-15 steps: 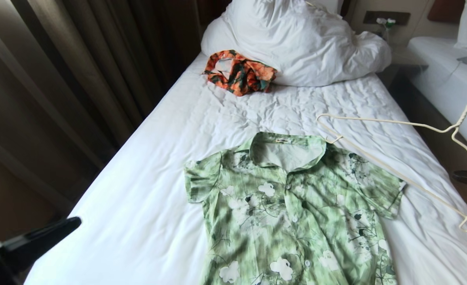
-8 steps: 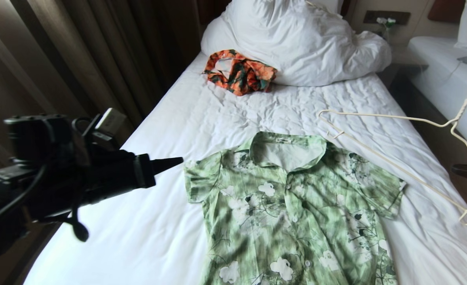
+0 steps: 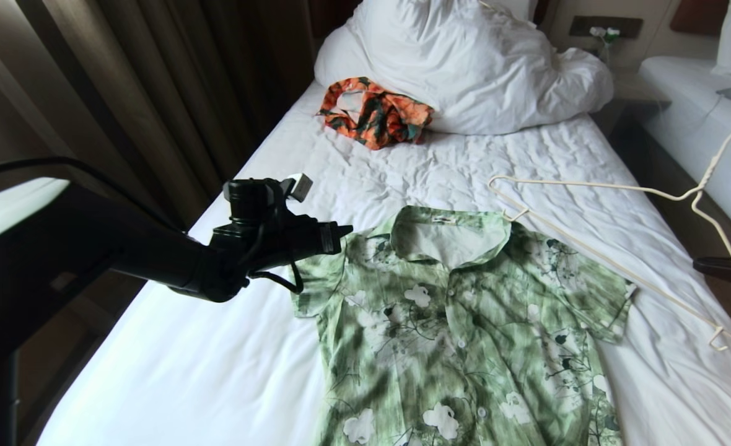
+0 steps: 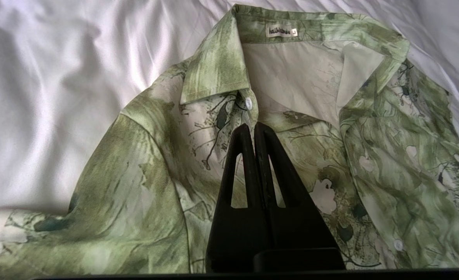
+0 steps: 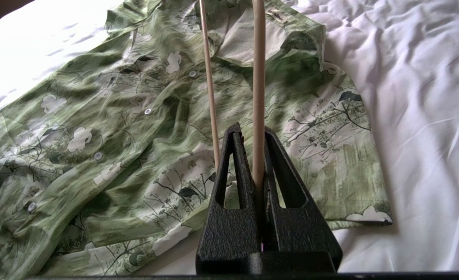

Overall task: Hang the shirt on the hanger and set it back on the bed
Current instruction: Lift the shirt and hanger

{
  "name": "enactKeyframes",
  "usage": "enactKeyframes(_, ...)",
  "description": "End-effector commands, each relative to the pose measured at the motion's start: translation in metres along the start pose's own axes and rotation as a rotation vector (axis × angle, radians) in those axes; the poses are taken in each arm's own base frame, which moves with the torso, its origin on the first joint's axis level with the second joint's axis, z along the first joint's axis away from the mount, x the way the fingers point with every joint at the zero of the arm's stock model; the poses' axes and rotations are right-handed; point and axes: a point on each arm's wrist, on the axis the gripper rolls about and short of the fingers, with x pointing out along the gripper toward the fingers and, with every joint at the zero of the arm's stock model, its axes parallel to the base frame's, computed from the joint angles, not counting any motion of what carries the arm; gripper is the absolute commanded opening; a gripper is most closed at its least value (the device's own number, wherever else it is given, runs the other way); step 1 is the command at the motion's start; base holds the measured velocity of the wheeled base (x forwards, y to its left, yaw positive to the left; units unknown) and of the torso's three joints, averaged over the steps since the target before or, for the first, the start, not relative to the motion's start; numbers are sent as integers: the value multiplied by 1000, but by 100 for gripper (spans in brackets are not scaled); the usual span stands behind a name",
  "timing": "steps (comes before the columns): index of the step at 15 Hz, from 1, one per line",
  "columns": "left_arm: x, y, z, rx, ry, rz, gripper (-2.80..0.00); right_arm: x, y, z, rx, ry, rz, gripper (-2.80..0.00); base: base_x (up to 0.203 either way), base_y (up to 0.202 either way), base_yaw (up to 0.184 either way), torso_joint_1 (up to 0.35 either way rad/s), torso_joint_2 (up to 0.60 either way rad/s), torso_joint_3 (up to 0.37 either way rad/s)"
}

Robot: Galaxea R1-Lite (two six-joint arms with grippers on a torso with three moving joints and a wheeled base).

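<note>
The green flowered shirt lies flat and buttoned on the bed, collar toward the pillow. My left gripper hovers shut and empty above the shirt's shoulder on the curtain side. In the left wrist view the left gripper points at the top button under the collar of the shirt. My right gripper shows only at the right edge. The right wrist view has the right gripper shut on a wire of the cream hanger. The hanger hangs tilted over the shirt's other shoulder.
A crumpled orange-and-teal garment lies beside the white pillow and duvet at the head of the bed. Dark curtains run along the left side. A second white bed stands to the right across a narrow gap.
My left arm has swung in from the lower left corner, up and across the sheet to the shirt's shoulder. The hanger has shifted slightly toward the collar.
</note>
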Motion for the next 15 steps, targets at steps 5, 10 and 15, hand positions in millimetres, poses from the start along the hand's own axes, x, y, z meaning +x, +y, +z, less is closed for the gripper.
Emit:
enactKeyframes(5, 51, 10, -30, 28, 24, 40, -280, -1, -1, -2, 1, 1, -3, -280, 0, 0, 0, 0, 0, 0)
enactKeyframes(10, 67, -11, -33, 47, 7, 44, 0, 0, -5, -6, 13, 5, -5, -280, 0, 0, 0, 0, 0, 0)
enactKeyframes(15, 89, -20, -44, 58, -5, 58, 0, -2, -9, -10, 28, 7, -15, -280, 0, 0, 0, 0, 0, 0)
